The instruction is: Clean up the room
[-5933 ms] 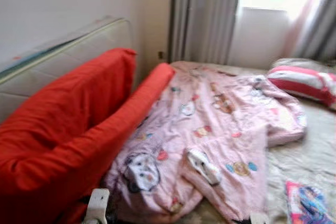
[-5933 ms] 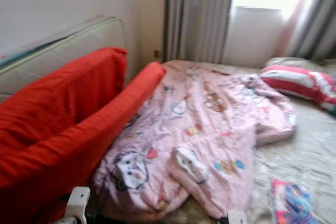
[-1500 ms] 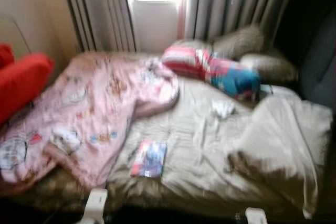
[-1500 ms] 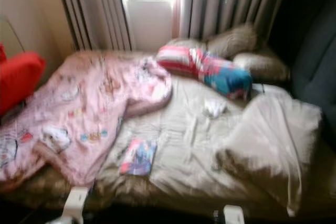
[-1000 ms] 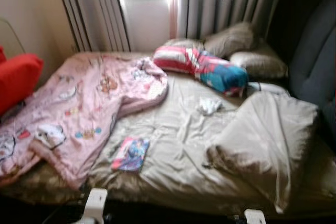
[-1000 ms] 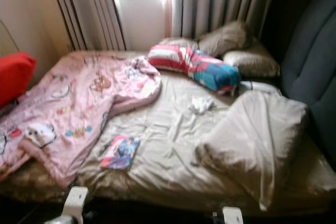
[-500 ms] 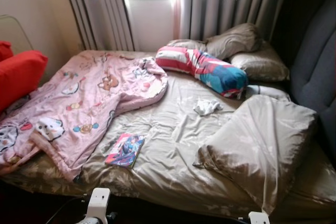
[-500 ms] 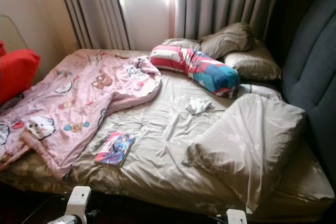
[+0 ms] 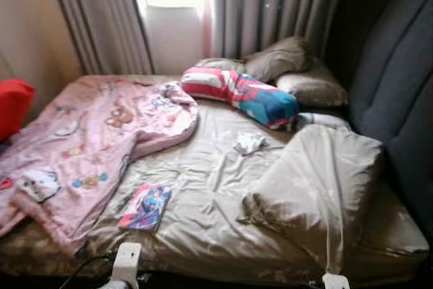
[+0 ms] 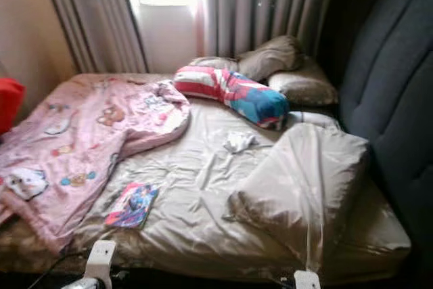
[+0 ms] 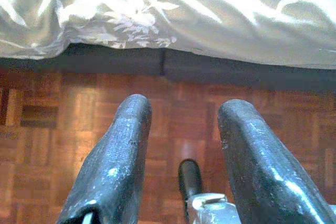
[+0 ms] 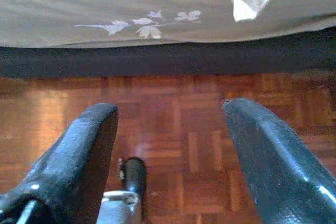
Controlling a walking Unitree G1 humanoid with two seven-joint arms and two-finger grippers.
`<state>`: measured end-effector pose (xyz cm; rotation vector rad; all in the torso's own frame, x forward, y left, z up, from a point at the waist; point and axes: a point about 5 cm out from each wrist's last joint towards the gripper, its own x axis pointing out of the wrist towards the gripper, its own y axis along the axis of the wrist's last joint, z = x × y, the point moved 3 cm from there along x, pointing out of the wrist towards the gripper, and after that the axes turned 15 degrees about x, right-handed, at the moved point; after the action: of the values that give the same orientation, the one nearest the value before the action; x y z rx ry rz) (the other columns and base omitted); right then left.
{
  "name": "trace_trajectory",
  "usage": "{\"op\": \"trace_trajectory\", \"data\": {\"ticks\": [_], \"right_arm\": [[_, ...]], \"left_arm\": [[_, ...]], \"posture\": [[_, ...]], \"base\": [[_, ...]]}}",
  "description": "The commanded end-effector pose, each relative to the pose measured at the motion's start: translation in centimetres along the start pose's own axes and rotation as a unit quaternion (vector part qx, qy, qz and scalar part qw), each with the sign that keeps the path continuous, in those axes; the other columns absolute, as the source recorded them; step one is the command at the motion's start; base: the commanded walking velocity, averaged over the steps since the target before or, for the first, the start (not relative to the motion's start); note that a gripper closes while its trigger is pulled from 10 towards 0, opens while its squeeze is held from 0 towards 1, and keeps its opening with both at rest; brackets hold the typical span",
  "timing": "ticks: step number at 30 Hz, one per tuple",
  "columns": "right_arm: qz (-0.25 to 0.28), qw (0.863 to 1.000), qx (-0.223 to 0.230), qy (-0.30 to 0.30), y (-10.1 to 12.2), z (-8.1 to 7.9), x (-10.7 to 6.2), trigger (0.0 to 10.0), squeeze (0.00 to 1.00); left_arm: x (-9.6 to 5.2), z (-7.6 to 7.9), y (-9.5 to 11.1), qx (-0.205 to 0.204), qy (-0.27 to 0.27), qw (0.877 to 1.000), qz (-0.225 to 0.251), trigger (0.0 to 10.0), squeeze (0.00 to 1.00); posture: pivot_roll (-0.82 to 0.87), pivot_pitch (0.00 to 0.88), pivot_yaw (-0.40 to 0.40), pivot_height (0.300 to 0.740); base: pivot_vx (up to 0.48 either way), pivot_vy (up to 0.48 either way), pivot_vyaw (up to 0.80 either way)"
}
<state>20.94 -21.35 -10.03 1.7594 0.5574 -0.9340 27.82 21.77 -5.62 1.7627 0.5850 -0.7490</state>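
Both arms hang idle: left gripper [image 11: 181, 124] and right gripper [image 12: 170, 129] spread, empty, over wood floor [image 12: 173, 108]. On the bed [image 9: 216, 187]: pink blanket [image 9: 88, 140], book [image 9: 145, 206], cover print too blurred to read.

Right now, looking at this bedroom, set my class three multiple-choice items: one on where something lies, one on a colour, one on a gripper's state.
1. Where does the small book lie?
A. on the bed sheet beside the pink blanket
B. on the floor
C. on a pillow

2. What colour is the upholstered headboard?
A. white
B. dark blue-grey
C. yellow

3. How does the left gripper stand?
A. shut on a cloth
B. shut, empty
C. open, empty, above the wood floor

Answers: 1 A, it rests by the blanket's edge; 2 B, dark padding; 3 C, fingers apart, nothing between.
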Motion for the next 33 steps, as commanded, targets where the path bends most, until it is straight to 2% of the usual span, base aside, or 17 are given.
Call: {"op": "trace_trajectory", "data": {"ticks": [1, 11, 22, 24, 27, 33], "right_arm": [[0.003, 1.0, 0.002, 0.007, 0.3, -0.7, 0.1, 10.0, 0.0], [0.005, 1.0, 0.003, 0.007, 0.3, -0.7, 0.1, 10.0, 0.0], [0.028, 0.999, 0.008, 0.014, 0.7, -0.8, 0.1, 10.0, 0.0], [0.05, 0.998, 0.01, 0.02, 1.2, -1.0, 0.0, 10.0, 0.0], [0.069, 0.997, 0.017, 0.024, 1.5, -1.1, -0.1, 10.0, 0.0], [0.082, 0.996, 0.023, 0.021, 1.8, -0.9, -0.1, 10.0, 0.0]], "left_arm": [[-0.1, -0.5, -0.5, -0.003, 0.007, 1.0, -0.008, 10.0, 0.0], [-0.1, -0.6, -0.5, 0.001, 0.011, 1.0, -0.009, 10.0, 0.0], [-0.2, -0.9, 0.2, -0.006, 0.029, 0.999, 0.023, 10.0, 0.0], [-0.2, -1.1, 0.6, -0.029, 0.043, 0.998, 0.046, 10.0, 0.0], [-0.3, -1.3, 0.8, -0.042, 0.05, 0.996, 0.058, 10.0, 0.0], [-0.3, -1.1, 0.8, -0.034, 0.047, 0.997, 0.056, 10.0, 0.0]], "posture": [[0.0, 0.0, 0.005, 0.74], [0.0, 0.0, 0.006, 0.74], [0.0, 0.0, 0.013, 0.74], [0.0, 0.0, 0.013, 0.74], [0.0, 0.0, 0.013, 0.74], [0.0, 0.0, 0.013, 0.74]], "base": [[0.285, 0.0, 0.0], [0.281, 0.0, 0.0], [0.0, 0.0, 0.0], [0.0, 0.0, 0.0], [0.0, 0.0, 0.0], [0.0, 0.0, 0.0]]}}
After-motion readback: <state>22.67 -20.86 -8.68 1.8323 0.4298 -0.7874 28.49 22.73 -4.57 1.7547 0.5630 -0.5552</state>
